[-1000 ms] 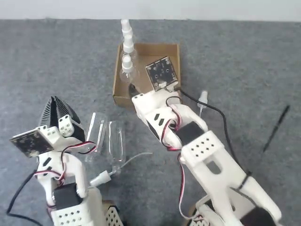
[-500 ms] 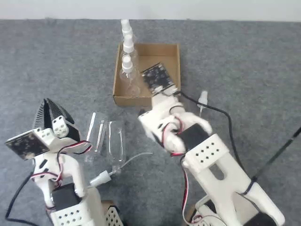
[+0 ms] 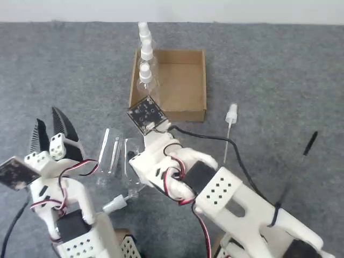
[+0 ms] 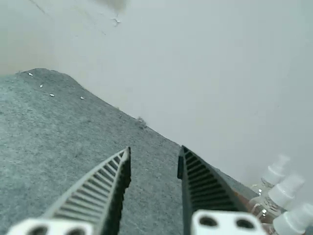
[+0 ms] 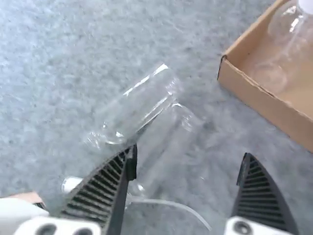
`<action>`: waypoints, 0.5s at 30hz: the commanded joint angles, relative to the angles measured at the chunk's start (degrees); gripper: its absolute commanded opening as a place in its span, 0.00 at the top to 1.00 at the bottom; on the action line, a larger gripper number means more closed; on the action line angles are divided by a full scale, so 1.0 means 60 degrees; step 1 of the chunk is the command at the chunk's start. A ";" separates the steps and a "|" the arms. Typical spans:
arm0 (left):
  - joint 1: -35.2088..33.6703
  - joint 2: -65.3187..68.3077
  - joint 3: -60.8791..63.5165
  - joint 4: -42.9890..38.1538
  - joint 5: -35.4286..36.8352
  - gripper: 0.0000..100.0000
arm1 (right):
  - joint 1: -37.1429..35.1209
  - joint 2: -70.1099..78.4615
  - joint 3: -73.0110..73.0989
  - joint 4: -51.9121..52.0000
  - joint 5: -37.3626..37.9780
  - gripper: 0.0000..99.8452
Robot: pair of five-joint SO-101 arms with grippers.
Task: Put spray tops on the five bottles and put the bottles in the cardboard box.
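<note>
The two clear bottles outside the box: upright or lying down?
Lying down. Both clear bottles rest on their sides on the grey carpet, under the open right claw.

Both arms: white printed plastic, black servo blocks at joints. Left arm point(image 3: 72, 201): red-white-black wire loops, dotted hole grid on base housing. Right arm point(image 3: 236, 201): same wire bundle, round-hole grid on link, black cable point(image 3: 215, 141) off wrist. Square black circuit board point(image 3: 146, 114) on wrist. Left end effector point(image 4: 155, 149), right end effector point(image 5: 190, 152): black triangular ribbed fingers, white mounts with round holes.
</note>
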 commanded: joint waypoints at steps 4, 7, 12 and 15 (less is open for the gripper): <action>-0.0073 -0.0132 -0.0579 0.0029 0.0147 0.85 | -0.0183 -0.0388 0.0718 -0.2234 -0.0117 0.72; -0.0073 -0.0132 -0.0593 0.0029 0.0147 0.85 | -0.0183 -0.0388 0.1143 -0.3201 -0.0117 0.72; -0.0073 -0.0132 -0.0593 0.0015 0.0147 0.85 | -0.0418 0.0198 0.1451 -0.4359 -0.0117 0.72; -0.0073 -0.0132 -0.0593 0.0015 0.0147 0.85 | -0.0711 0.1165 0.1436 -0.5033 -0.0117 0.71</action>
